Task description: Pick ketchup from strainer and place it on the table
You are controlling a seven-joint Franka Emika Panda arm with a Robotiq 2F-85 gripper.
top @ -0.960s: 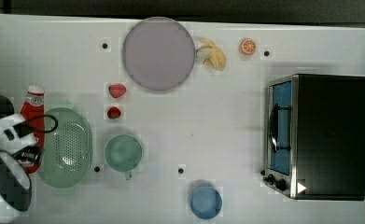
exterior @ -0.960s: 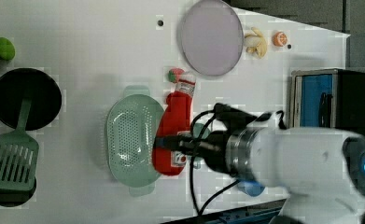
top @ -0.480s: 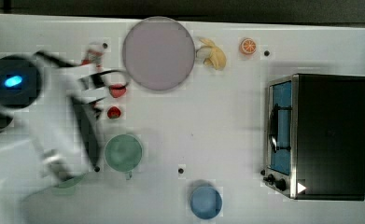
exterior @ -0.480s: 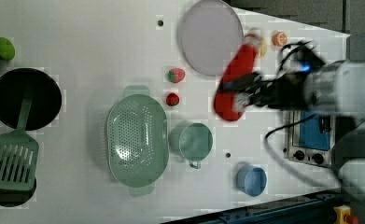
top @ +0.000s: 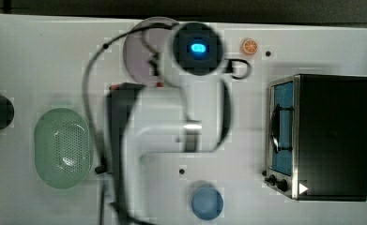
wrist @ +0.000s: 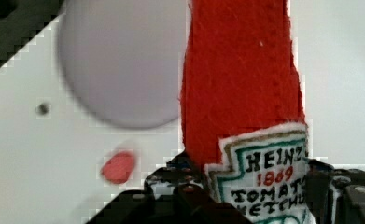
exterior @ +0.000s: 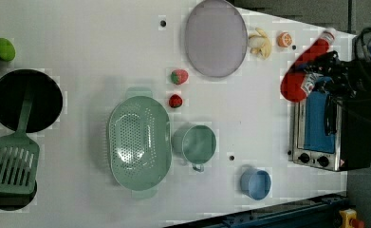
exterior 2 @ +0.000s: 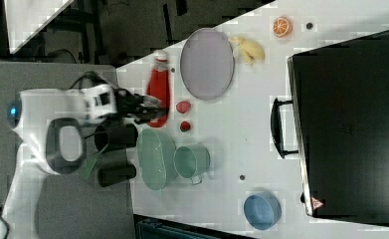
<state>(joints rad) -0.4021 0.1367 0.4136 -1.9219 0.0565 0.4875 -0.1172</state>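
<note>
The ketchup [exterior: 302,71], clamped around its labelled lower body by the tool [exterior: 321,76], hangs in the air well clear of the strainer [exterior: 138,140], apparently so it can be lowered onto bare surface [exterior: 102,42].

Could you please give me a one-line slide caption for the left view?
The gripper holds the ketchup aloft near the toaster oven, away from the empty strainer on the table.

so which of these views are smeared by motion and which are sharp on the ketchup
Top view: the arm is a motion-blurred sweep across the table. Wrist view: the ketchup is sharp, its label readable, while the plate behind it is soft. Left view: the ketchup is fairly crisp. Right view: the bottle is slightly smeared.
</note>
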